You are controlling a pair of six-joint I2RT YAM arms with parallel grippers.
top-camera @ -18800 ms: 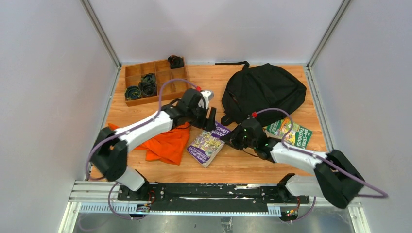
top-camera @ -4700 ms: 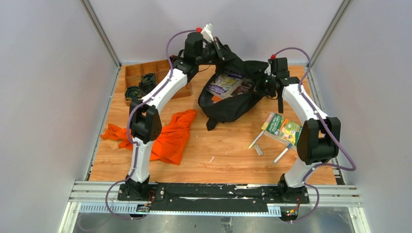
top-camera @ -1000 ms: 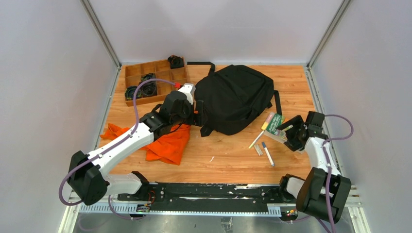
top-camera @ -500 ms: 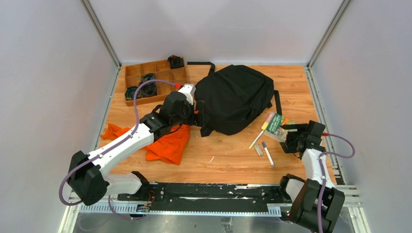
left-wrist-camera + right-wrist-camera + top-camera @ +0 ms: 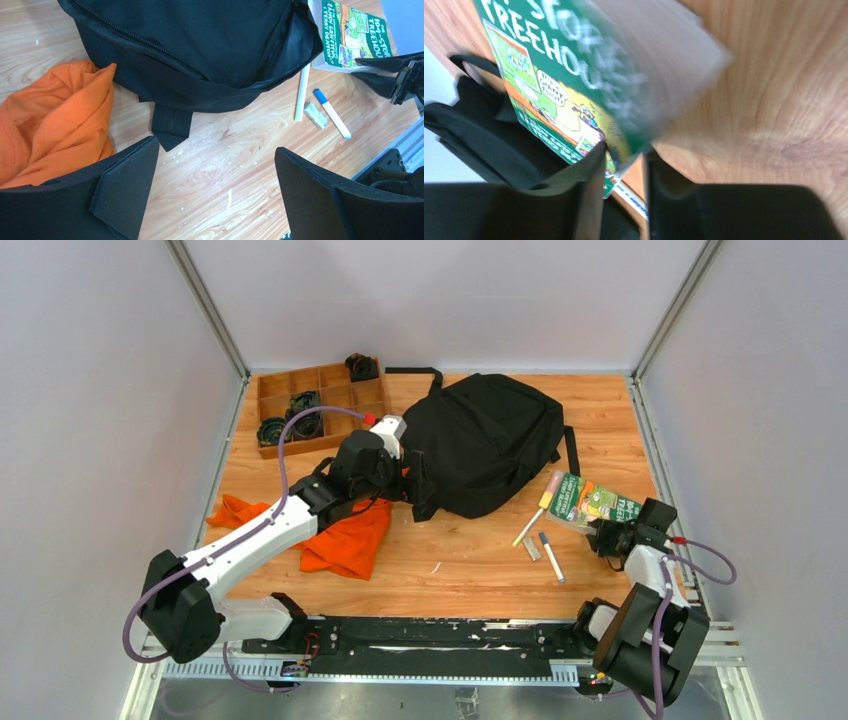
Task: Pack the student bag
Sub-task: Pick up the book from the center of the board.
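The backpack (image 5: pixel 485 435) lies flat on the far middle of the wooden counter (image 5: pixel 460 565), its top handle pointing to the back wall and 1 strap end sticking out at its near edge. The left fingers (image 5: pixel 125 192) are spread wide and hold nothing; they hover well above bare wood just beside the bag's near left corner, close to that strap end. An orange cloth (image 5: pixel 345 535) lies crumpled to the left of them, touching the bag's edge in the left wrist view.

On the right side of the counter, the right fingers (image 5: pixel 584 200) are closed on the near corner of a green book (image 5: pixel 592 502), pinching cover and pages between them. The book sits just right of the bag, apart from it. In front of book and bag lie a pale stick-like pen (image 5: pixel 301 92), a blue-capped marker (image 5: pixel 332 112) and a small grey piece (image 5: pixel 315 112). A wooden tray (image 5: pixel 277 386) with several compartments stands at the far left, with dark round things in some of them
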